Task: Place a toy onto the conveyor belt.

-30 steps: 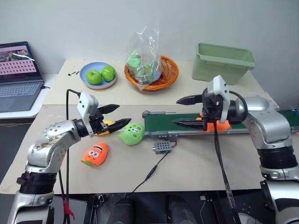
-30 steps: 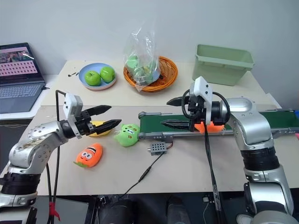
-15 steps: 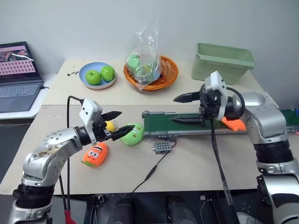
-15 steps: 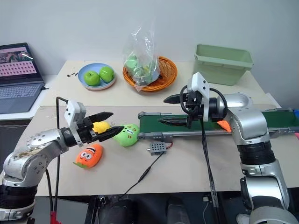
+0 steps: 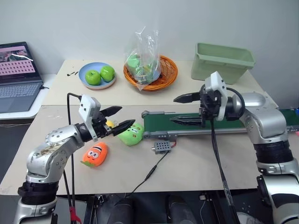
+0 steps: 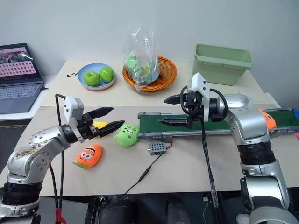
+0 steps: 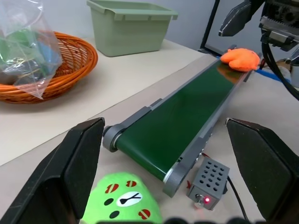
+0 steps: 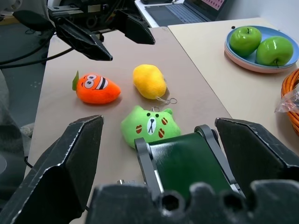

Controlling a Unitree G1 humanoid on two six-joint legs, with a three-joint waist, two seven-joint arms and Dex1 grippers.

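Observation:
The toy, a plain orange plush, lies on the conveyor belt near its right end, partly behind my right forearm; the left wrist view shows the toy at the belt's far end. My right gripper hovers open and empty above the belt's left part, pointing left. My left gripper is open and empty too, held above the table left of the belt's roller end and pointing at it.
A green bear plush, a yellow plush and an orange plush with eyes lie by the left gripper. A grey switch box with its cable sits before the belt. Behind are a basket, an apple plate, a pale green bin and a laptop.
The toy has travelled along the belt to the right, from under my right gripper to the far end. Both grippers have stayed open and roughly in place.

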